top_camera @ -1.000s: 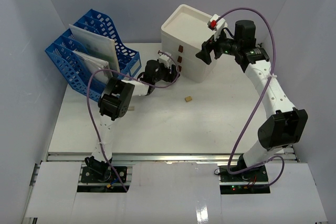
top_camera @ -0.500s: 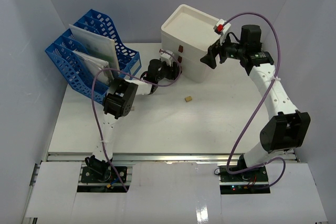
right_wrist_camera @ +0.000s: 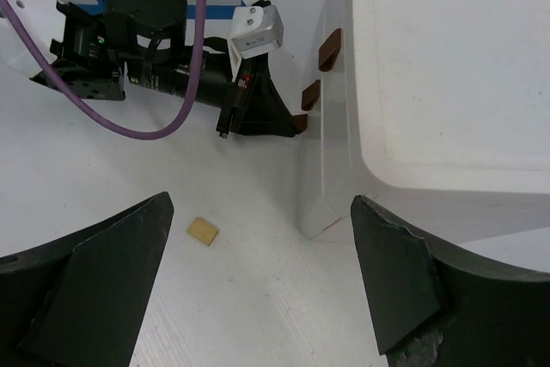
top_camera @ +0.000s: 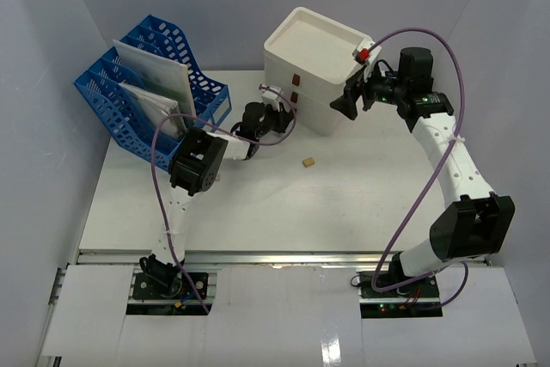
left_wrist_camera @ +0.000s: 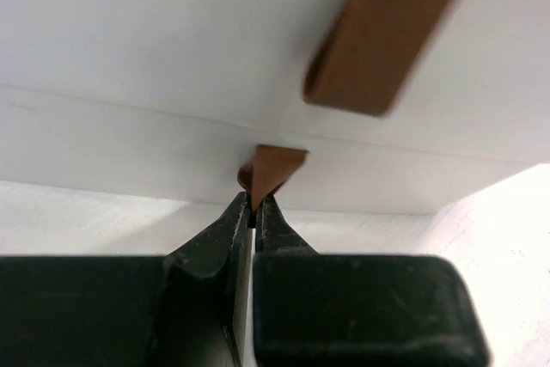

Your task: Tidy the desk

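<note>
The white desk (top_camera: 258, 204) carries a white three-drawer box (top_camera: 314, 40) at the back. My left gripper (top_camera: 288, 118) is at the box's front, low down. In the left wrist view the left gripper (left_wrist_camera: 256, 205) is shut, its fingertips pinching the lowest brown drawer handle (left_wrist_camera: 273, 169); another handle (left_wrist_camera: 382, 36) sits above it. My right gripper (top_camera: 344, 102) hovers by the box's right front corner. In the right wrist view the right gripper (right_wrist_camera: 262, 212) is open and holds nothing, with the box's corner (right_wrist_camera: 344, 212) below it.
A small tan block (top_camera: 307, 162) lies on the desk in front of the box, also visible as the tan block (right_wrist_camera: 204, 231) in the right wrist view. A blue file rack (top_camera: 129, 118) holding white papers stands at the back left. White walls enclose the desk.
The left gripper's fingers have closed on the lowest drawer handle. The right arm has swung to the right along the box's corner, its gripper staying open.
</note>
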